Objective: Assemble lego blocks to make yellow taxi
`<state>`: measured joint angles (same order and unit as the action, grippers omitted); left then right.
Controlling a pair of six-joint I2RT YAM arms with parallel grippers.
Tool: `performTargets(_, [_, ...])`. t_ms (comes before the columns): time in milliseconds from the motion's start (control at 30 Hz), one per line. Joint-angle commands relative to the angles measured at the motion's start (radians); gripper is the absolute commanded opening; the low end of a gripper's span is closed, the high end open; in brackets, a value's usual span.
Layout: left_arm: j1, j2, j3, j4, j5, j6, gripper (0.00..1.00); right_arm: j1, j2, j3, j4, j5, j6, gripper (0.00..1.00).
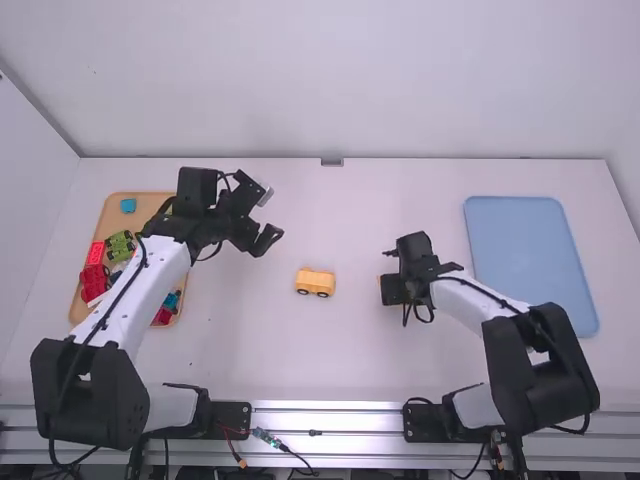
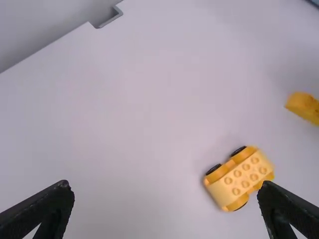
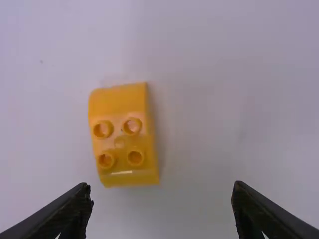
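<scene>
Markings: no legible text, labels, numbers or signs.

I find the desk (image 1: 350, 370) before me white and smooth, bearing a light-brown tray (image 1: 113, 217) at its left side and a flat blue tray (image 1: 530, 260) at its right. Near the middle I record a yellow wheeled base (image 1: 315, 282), upright, black wheels down and two rows of studs on top; between it and the blue tray lies a separate yellow block (image 3: 124, 137), four studs up, one end rounded.
</scene>
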<state>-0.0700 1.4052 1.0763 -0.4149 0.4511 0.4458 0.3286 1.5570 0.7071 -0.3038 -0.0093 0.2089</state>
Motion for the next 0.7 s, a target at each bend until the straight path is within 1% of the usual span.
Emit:
performTargets(0, [-0.003, 0.004, 0.016, -0.002, 0.029, 0.011, 0.99, 0.028, 0.034, 0.084, -0.038, 0.01, 0.012, 0.78])
performTargets(67, [-0.003, 0.004, 0.016, -0.002, 0.031, 0.011, 0.99, 0.04, 0.062, 0.113, -0.065, 0.01, 0.006, 0.81])
performTargets(167, [-0.003, 0.004, 0.016, -0.002, 0.03, 0.011, 0.99, 0.047, 0.119, 0.142, -0.08, 0.008, 0.001, 0.82])
performTargets(267, [-0.001, 0.004, 0.016, -0.002, 0.031, 0.011, 0.99, 0.042, 0.178, 0.179, -0.115, 0.01, 0.003, 0.82])
performTargets(333, [-0.003, 0.004, 0.016, -0.002, 0.03, 0.011, 0.99, 0.037, 0.221, 0.216, -0.154, 0.01, 0.004, 0.8])
performTargets(400, [-0.001, 0.004, 0.016, -0.002, 0.031, 0.011, 0.99, 0.037, 0.254, 0.248, -0.176, 0.01, 0.004, 0.77])
performTargets(467, [-0.003, 0.004, 0.016, -0.002, 0.027, 0.011, 0.99, 0.039, 0.286, 0.278, -0.195, 0.013, -0.004, 0.68])
performTargets(533, [0.0, 0.004, 0.016, -0.003, 0.027, 0.011, 0.99, 0.047, 0.294, 0.283, -0.198, 0.034, -0.002, 0.65])
performTargets(667, [0.005, 0.004, 0.016, -0.002, 0.027, 0.011, 0.99, 0.059, 0.294, 0.273, -0.178, 0.055, 0.01, 0.48])
